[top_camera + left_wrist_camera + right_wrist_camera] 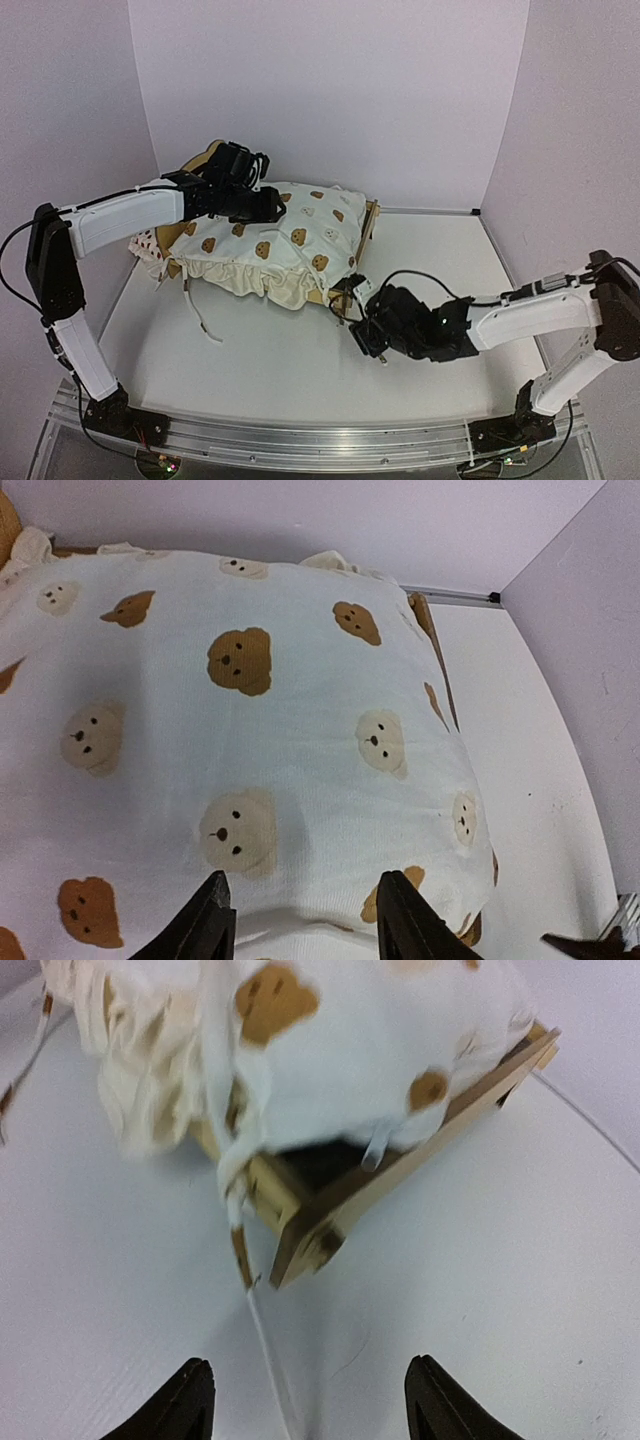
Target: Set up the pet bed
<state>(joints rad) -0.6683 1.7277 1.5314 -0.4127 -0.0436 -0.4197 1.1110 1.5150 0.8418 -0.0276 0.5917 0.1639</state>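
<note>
Pet bed [420,1150]: light plywood frame at back-centre of table [300,370], mostly hidden under cream bear-print cushion [270,245]. Only the ear-shaped headboard tip, R side rail & near corner show, w/ dark base glimpsed beneath. L end effector [305,925] jaws apart over cushion, holding nothing. R end effector [310,1410] wide, empty, near bed corner, over a cushion tie [268,1355].

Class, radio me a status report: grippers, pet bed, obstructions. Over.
Left gripper open above cushion. Right gripper open, empty, facing pet bed corner. Cushion overhangs it; loose tie lies ahead.
</note>
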